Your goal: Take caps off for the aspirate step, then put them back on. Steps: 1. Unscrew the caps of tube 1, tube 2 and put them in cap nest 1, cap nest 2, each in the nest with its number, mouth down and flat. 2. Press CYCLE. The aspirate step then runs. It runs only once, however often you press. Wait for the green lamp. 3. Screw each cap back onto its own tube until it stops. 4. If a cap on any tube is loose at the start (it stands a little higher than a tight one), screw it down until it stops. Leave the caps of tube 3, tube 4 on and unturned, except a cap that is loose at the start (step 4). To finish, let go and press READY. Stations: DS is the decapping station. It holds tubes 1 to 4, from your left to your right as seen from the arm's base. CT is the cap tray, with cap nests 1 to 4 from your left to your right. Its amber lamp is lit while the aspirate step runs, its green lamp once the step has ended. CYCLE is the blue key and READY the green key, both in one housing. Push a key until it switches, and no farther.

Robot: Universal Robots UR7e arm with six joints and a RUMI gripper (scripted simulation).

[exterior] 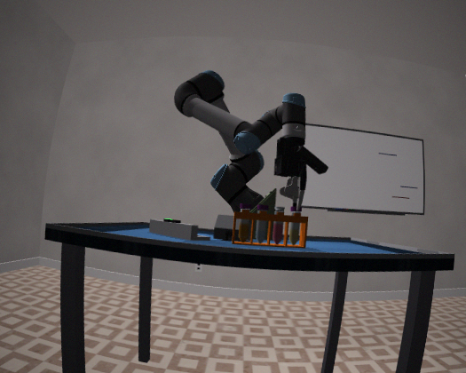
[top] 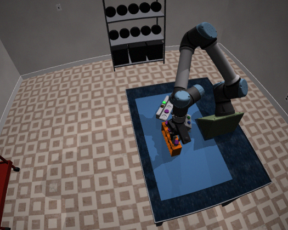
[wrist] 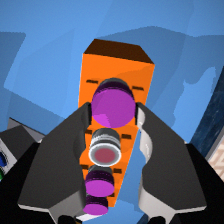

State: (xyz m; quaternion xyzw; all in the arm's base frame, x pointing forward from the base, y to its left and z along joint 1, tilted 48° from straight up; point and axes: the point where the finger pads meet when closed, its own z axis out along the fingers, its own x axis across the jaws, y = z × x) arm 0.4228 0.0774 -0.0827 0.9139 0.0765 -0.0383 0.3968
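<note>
The orange decapping station (top: 175, 151) (exterior: 270, 217) (wrist: 92, 70) holds four tubes. My gripper (top: 175, 139) (exterior: 296, 208) (wrist: 113, 104) points down and is shut on the purple cap of tube 1 (wrist: 114, 106), which sits on its tube. Tube 2 (exterior: 278, 233) (wrist: 105, 151) stands open, without a cap. Tube 3's cap (exterior: 262, 207) (wrist: 100, 185) and tube 4's cap (exterior: 245, 206) (wrist: 96, 205) are on. In the cap tray (top: 160, 112) (exterior: 170, 227), a purple cap (top: 166, 111) lies in nest 2; nest 1 is empty. The green lamp (top: 164, 102) (exterior: 172, 220) is lit.
The key housing, with its green key (top: 188, 117) and blue key (top: 188, 122), stands beside the station on the arm's side. The cap tray is beyond the tube 4 end. A green slanted panel (top: 220, 126) stands before the arm's base.
</note>
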